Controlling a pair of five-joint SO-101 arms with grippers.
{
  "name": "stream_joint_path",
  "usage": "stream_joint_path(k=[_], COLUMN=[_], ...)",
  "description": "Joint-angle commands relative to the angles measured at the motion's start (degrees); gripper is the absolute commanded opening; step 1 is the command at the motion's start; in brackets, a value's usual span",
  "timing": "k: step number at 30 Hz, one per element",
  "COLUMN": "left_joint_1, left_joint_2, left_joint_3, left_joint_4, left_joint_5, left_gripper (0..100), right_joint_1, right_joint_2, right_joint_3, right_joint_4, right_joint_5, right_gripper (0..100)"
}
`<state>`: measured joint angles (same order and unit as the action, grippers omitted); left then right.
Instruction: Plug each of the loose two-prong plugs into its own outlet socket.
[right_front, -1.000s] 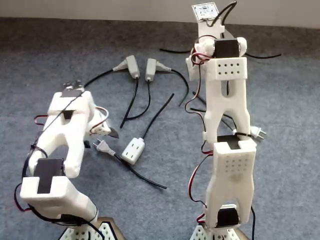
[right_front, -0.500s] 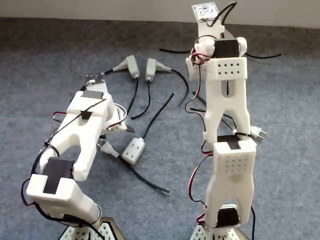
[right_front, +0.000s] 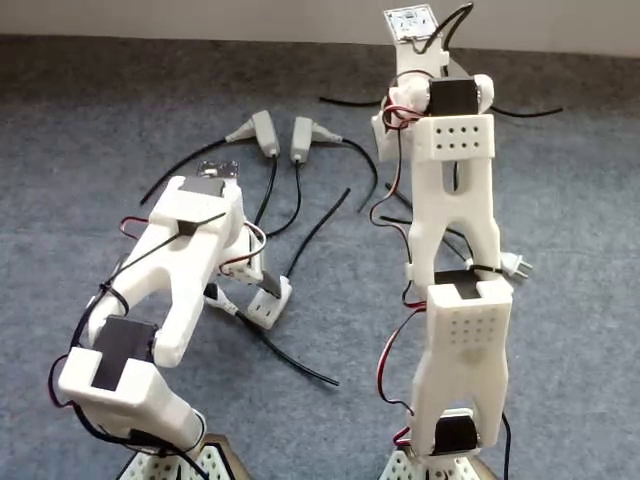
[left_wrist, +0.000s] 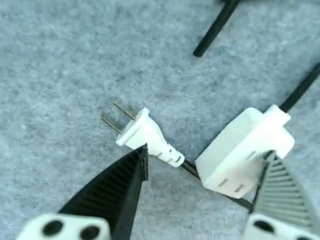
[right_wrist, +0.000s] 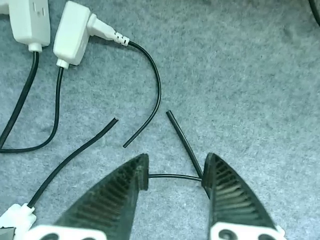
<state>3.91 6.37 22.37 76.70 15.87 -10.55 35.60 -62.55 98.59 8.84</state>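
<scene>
Since a second ago the left arm (right_front: 180, 270) has swung in from the left side of the carpet (right_front: 80, 120) toward the middle and now stands over the near socket (right_front: 272, 300). The right arm (right_front: 455, 200) has kept its place, stretched out toward the far edge.

The left gripper (left_wrist: 207, 152) hangs low over the carpet with its jaws wide apart and nothing held. Its black finger (left_wrist: 117, 185) ends just beside the loose plug (left_wrist: 145, 132), and its grey finger (left_wrist: 280, 190) overlaps a corner of the socket (left_wrist: 245, 150). The right gripper (right_wrist: 176, 162) is also spread and holds nothing; a thin black cable (right_wrist: 172, 176) lies on the carpet across the gap between its fingers.

Plug and socket lie side by side, close but not joined, and the prongs point away from the socket. Two far sockets (right_front: 265, 130) (right_front: 300, 138) lie near the far edge, each with a plug in it. A second plug (right_front: 512, 265) lies loose just beside the right arm.
</scene>
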Motion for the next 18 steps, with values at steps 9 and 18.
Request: stream_joint_path(k=[9, 18], left_joint_1=[-3.56, -10.07], left_joint_2=[6.64, 7.25], left_joint_3=[0.22, -0.04], left_joint_4=[-2.02, 3.52], left_joint_5=[-0.79, -7.47], left_gripper=[33, 33], right_joint_1=[0.40, 0.31], right_joint_2=[-3.38, -3.38], right_joint_3=[-0.22, -0.22], right_joint_4=[0.13, 0.13], right_joint_5=[-0.35, -0.53], right_gripper=[18.4, 18.4])
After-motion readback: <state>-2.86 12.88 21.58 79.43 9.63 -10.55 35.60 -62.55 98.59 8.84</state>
